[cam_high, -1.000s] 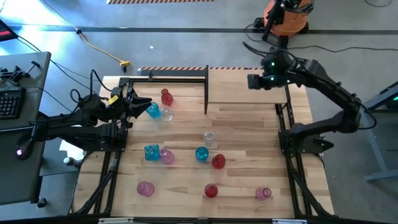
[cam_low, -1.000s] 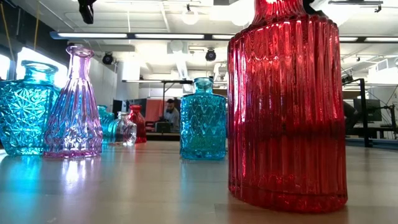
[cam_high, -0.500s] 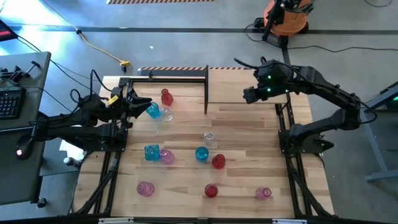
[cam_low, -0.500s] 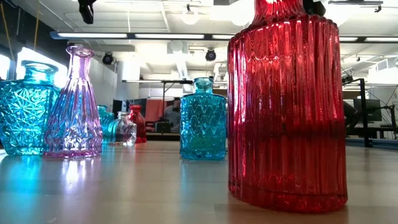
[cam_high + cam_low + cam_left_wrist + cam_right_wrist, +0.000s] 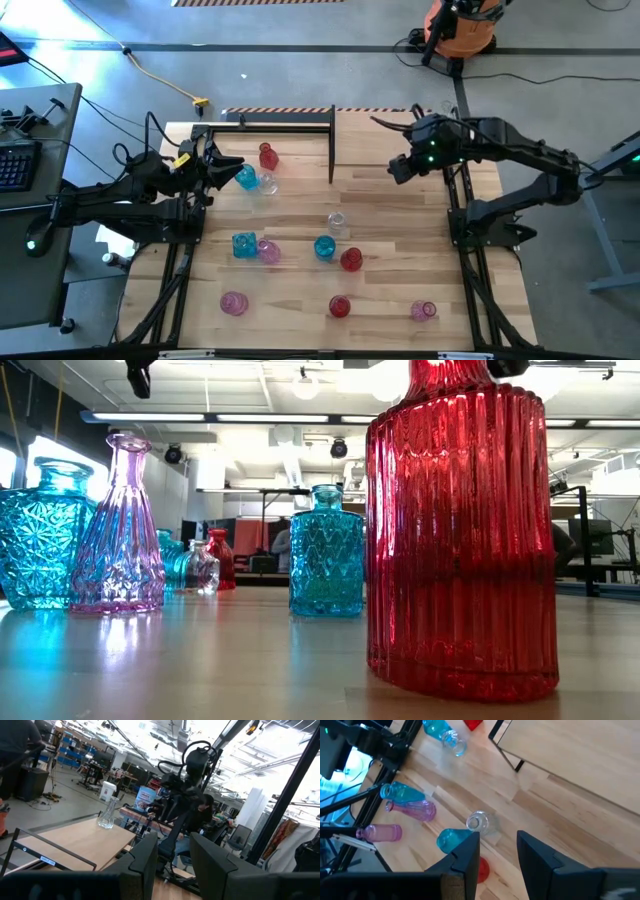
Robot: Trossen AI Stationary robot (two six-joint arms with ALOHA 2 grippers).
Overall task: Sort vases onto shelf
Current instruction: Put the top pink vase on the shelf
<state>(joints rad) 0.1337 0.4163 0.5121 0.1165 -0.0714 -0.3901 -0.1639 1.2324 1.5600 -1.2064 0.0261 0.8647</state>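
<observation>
The right gripper (image 5: 397, 170) hangs over the front edge of the shelf (image 5: 380, 128). Its two fingers (image 5: 466, 855) stand a little way apart. Nothing is between them. The closest vase to it is a clear vase (image 5: 337, 222) near the middle of the table (image 5: 400, 260). It stands away from the gripper, off the shelf. In the right wrist view this clear vase (image 5: 478, 821) shows just past the fingers.

The left gripper (image 5: 228, 168) waits by the table's left edge, near the back. Its fingers (image 5: 146, 857) are a bit apart too, and it holds nothing. A blue vase (image 5: 245, 178) is well below its tip. A small clear vase (image 5: 268, 184) touches the blue one, and a red vase (image 5: 267, 156) is close behind them.

The shelf lies at the table's back right corner. One tall clear vase (image 5: 106, 814) stands on it, as the left wrist view shows. The other vases (image 5: 324, 247) are all on the table, spread from the middle to the front edge: blue, pink and red ones.

A second ago the right gripper was farther back over the shelf. Now it has come forward to the shelf's front edge. The left gripper and the vases have not moved.
</observation>
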